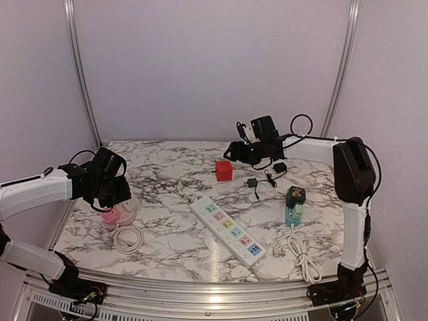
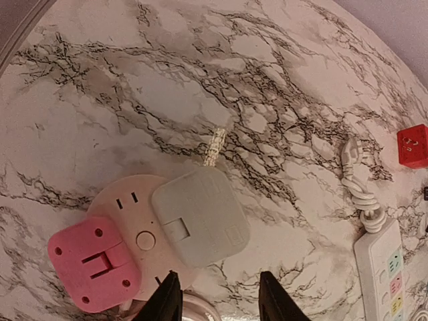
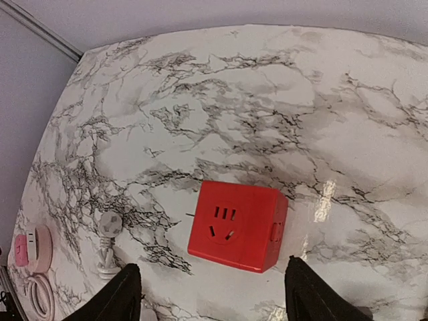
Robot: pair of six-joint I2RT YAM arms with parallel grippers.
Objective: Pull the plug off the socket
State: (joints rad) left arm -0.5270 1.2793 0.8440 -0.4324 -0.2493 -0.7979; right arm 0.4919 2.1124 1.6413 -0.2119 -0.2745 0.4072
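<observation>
Grey plug (image 2: 200, 217) and pink plug (image 2: 93, 264) sit unpulled in the round socket (image 2: 127, 200); left gripper (image 2: 219, 287) hangs spread and empty nearby

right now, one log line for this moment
left gripper open at round socket | grey plug seated | right gripper open near red cube socket

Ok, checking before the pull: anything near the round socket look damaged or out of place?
Only a small pale mark on the table just beyond the round socket; scrap or scuff, I cannot tell. The pink plug and grey plug sit flat.
</observation>
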